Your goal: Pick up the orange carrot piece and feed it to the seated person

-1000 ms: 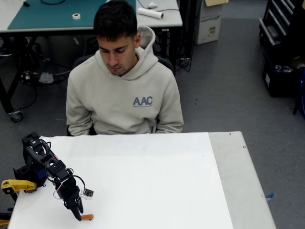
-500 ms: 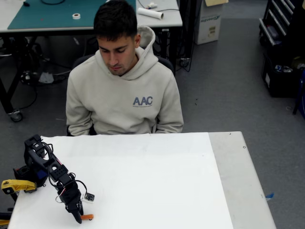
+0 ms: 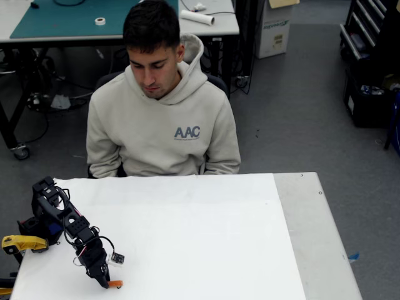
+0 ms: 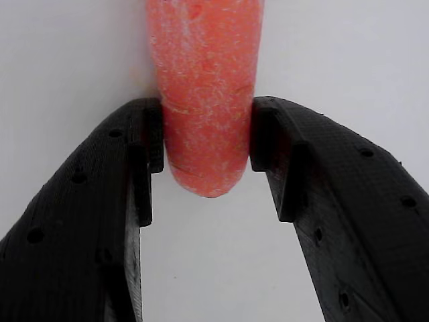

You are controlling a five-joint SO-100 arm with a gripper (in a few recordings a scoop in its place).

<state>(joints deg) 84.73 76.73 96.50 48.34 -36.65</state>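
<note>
Arm first: I see it at the left edge of the counter in the fixed view, black, folded forward and down toward the near left corner. A yellow handle sticks out just left of its base. At the arm's tip, the gripper points down at the white surface, and the carrot lies flat there, its orange end poking out to the right of the fingertips.

From the wrist view I get the close look: the gripper has one black finger on the left and the other on the right, and the carrot sits between them, running up out of the top of the picture with its rounded end toward me. Both inner pads press against its sides, so I read the jaws as clamped on it. The carrot rests on the counter.

Further right and across the counter, the person sits on the far side in a beige hoodie, head tilted down. He is well apart from the gripper.
</note>
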